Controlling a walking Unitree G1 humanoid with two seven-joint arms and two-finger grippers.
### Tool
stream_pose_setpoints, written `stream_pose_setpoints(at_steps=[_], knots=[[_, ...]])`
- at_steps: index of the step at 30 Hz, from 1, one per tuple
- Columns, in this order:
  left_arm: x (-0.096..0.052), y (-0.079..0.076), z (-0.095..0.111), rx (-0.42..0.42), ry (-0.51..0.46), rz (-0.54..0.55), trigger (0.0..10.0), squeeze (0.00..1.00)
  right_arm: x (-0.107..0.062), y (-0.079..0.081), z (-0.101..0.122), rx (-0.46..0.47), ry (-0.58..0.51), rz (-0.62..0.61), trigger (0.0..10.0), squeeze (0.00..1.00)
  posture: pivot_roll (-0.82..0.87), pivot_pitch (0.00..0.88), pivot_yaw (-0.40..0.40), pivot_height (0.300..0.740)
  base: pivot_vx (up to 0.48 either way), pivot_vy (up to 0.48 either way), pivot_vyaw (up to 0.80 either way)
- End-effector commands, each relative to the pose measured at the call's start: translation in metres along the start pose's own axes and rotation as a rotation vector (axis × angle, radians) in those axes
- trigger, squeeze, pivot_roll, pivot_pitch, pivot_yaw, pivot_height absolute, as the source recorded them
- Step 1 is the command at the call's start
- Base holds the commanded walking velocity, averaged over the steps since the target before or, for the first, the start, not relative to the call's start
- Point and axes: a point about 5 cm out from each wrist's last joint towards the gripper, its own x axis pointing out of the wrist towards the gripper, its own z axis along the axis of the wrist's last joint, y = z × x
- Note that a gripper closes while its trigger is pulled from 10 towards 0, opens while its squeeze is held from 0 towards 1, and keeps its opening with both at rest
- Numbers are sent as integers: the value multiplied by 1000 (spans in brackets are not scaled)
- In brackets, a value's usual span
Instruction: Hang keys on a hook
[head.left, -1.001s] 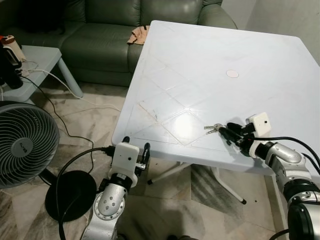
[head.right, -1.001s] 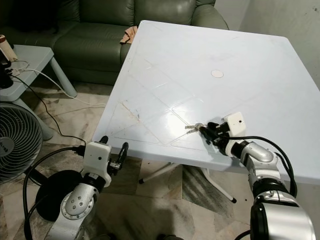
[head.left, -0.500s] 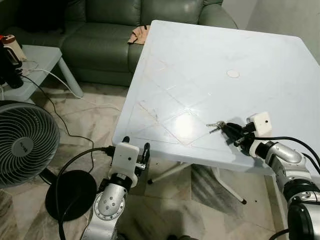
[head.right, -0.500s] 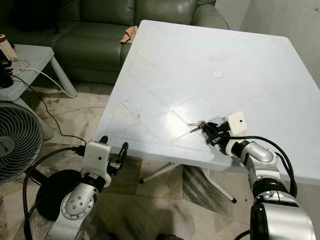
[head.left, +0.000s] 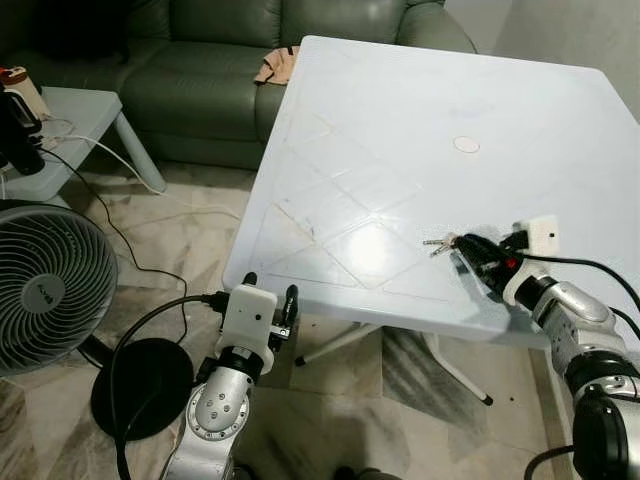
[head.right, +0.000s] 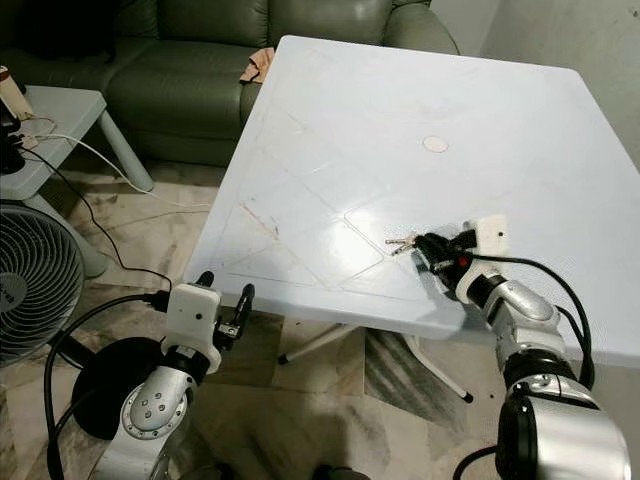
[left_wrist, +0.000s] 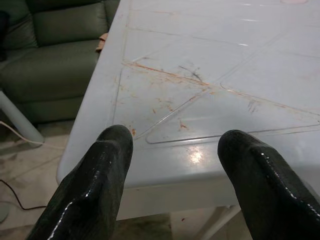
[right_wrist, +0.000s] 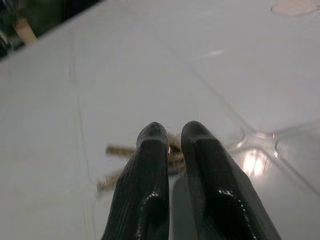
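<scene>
The keys (head.left: 437, 243) are seen just above the white surface (head.left: 400, 130), toward its near right part, a short way in from the near edge. The right claw (head.left: 464, 246) is laid low over the surface at the right end of the bunch, its two black fingers (right_wrist: 150, 170) pressed almost together and clamped on the keys, whose blades stick out to the left past the fingertips. In the right wrist view the keys (right_wrist: 120, 165) are blurred, between the fingers and sticking out to the left of them.

The left claw (head.left: 268, 298) is held below the near left corner of the surface, off it, with its fingers (left_wrist: 100, 175) spread well apart and nothing between them.

A small round mark (head.left: 466, 145) is seen farther back on the surface. A green sofa (head.left: 200, 70) stands beyond the far left corner, and a fan (head.left: 45, 285) is on the floor at the left.
</scene>
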Motion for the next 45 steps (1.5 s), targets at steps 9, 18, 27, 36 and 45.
stream_pose_setpoints(at_steps=[9, 18, 27, 36, 45], knots=[[-2, 0, 2, 0, -7, 5, 10000, 0, 6, 3, 10, 71, -66, 31, 10000, 0, -22, 170, -30, 740, 0, 0, 0], [-1, 0, 3, -3, -10, 5, 10000, 0, 6, 7, 6, 42, -44, 73, 10000, 1000, -23, 167, -30, 740, 0, 0, 0], [0, 0, 3, -5, -11, 8, 10000, 0, 8, 7, 4, -63, 13, 26, 10000, 0, -22, 168, -30, 740, 0, 0, 0], [0, 1, 4, -3, -12, 9, 10000, 0, 6, 8, -4, -108, 73, 38, 10000, 0, -19, 168, -29, 740, 0, 0, 0], [0, 0, 4, -6, -13, 8, 10000, 0, 2, 2, -3, -139, 82, -10, 10000, 0, -22, 169, -28, 740, 0, 0, 0]])
